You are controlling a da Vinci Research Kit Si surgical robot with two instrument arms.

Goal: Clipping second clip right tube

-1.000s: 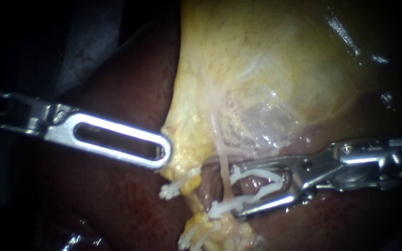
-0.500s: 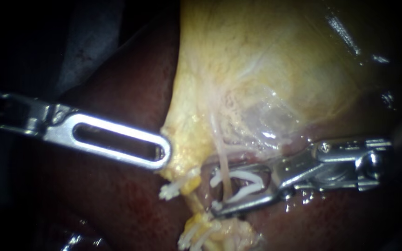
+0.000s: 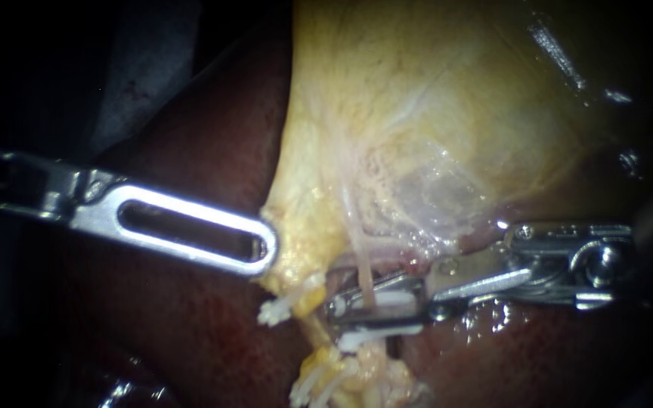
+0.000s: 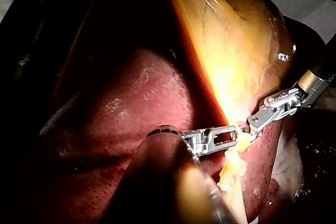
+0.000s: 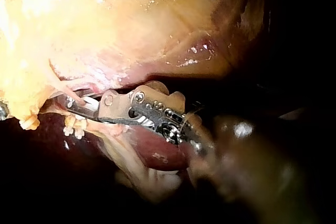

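At the centre of the endoscope view, a little toward 6 o'clock, the right instrument has its jaws drawn nearly together on a white clip. The right tube, a thin pale strand, comes down from the gallbladder and runs into that clip between the jaws. The instrument's shaft comes in from 3 o'clock, close over wet tissue. From 9 o'clock the left instrument reaches in. Its slotted jaws lie closed on the gallbladder's yellow edge, at 9 o'clock of the clip and apart from it. The gallbladder spreads yellow toward 12 and 1 o'clock, and the dark red liver lies at 9 o'clock of it. One other clip sits on a yellow stump just at 6 o'clock of the left tip, and a clip cluster shows at the 6 o'clock edge. In the left wrist view the left instrument and the right instrument lie tip toward tip, near each other, at the brightly lit edge of the gallbladder. In the right wrist view the right instrument pinches white clip material where the pale strand meets its jaws.
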